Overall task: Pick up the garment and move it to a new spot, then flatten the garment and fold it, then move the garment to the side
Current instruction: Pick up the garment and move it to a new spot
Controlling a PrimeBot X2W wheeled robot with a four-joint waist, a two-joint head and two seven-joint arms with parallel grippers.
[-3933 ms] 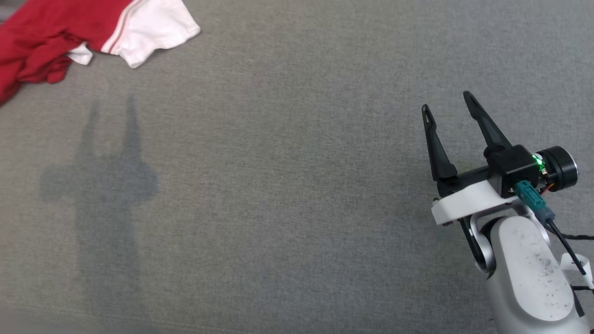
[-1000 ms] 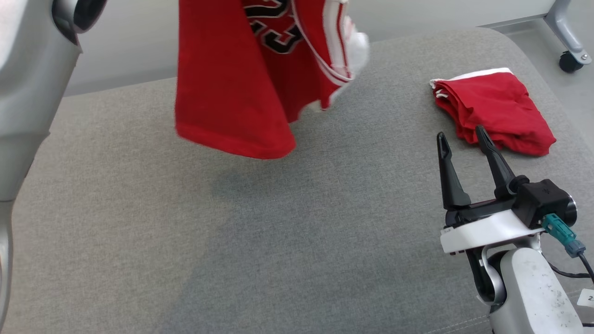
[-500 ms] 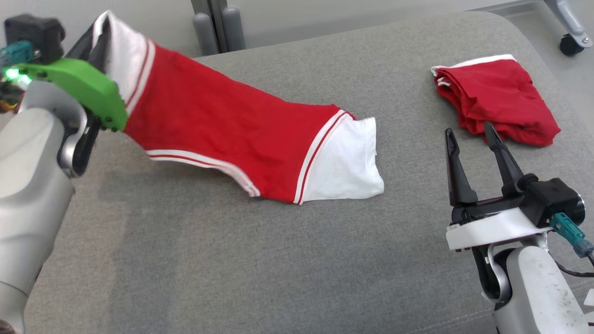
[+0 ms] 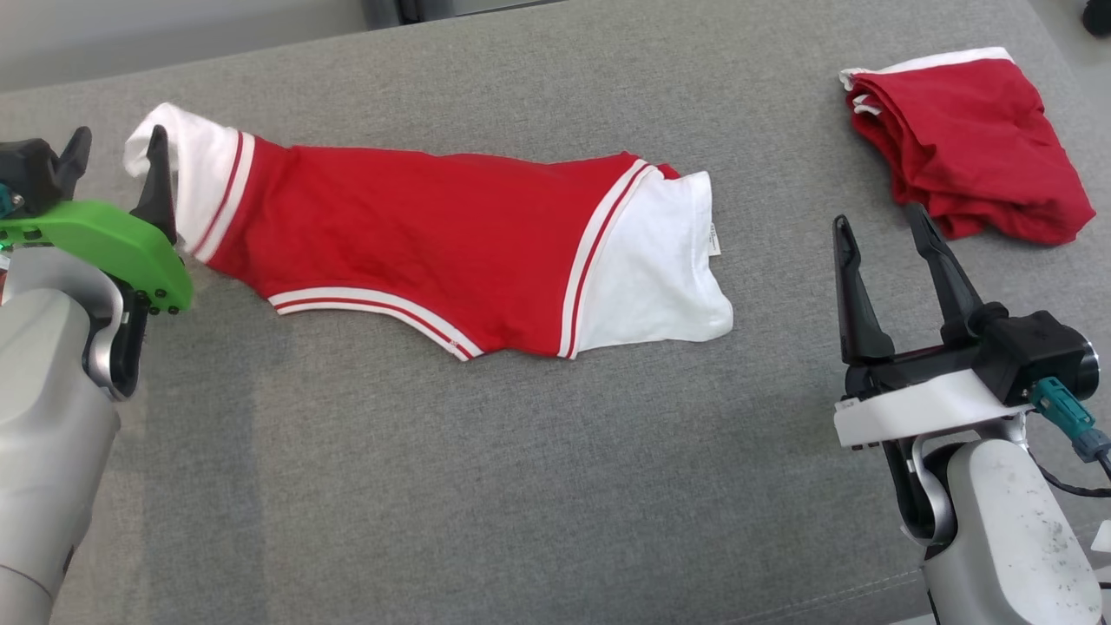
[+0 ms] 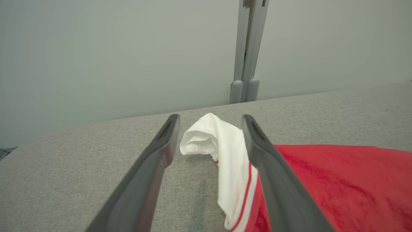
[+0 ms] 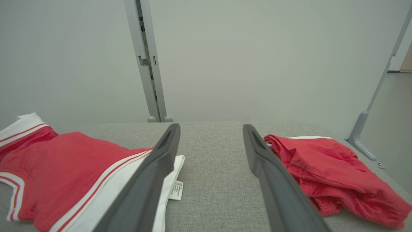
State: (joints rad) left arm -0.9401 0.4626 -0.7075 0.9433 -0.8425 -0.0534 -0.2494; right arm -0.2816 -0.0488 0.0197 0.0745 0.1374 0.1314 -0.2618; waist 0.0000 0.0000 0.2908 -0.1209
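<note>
The red jersey [image 4: 417,234] lies stretched sideways across the middle of the grey bench [image 4: 521,486], white sleeves at either end, and it looks doubled over on itself rather than spread flat. The left gripper [image 4: 117,152] sits at the jersey's left end with its jaws wide apart. The bunched left sleeve [image 5: 209,138] stands up between them, touching the inner finger but not clamped, so nothing is held. The right gripper [image 4: 875,221] is also wide open and empty, hovering just beside the jersey's right sleeve [image 4: 651,269] and near a second, folded red garment [image 4: 963,148] at the bench's far right. The likeliest trouble is the upright sleeve cloth catching on the left finger if that arm pulls away sideways, which would drag the jersey out of place or crumple that end further; a straight retreat seems safer. Flattening carries its own risk: because the layers lie stacked, a pinch at an edge could take both at once and lift the jersey folded instead of opening it. A wide sweep by the right arm could also nudge the folded garment
</note>
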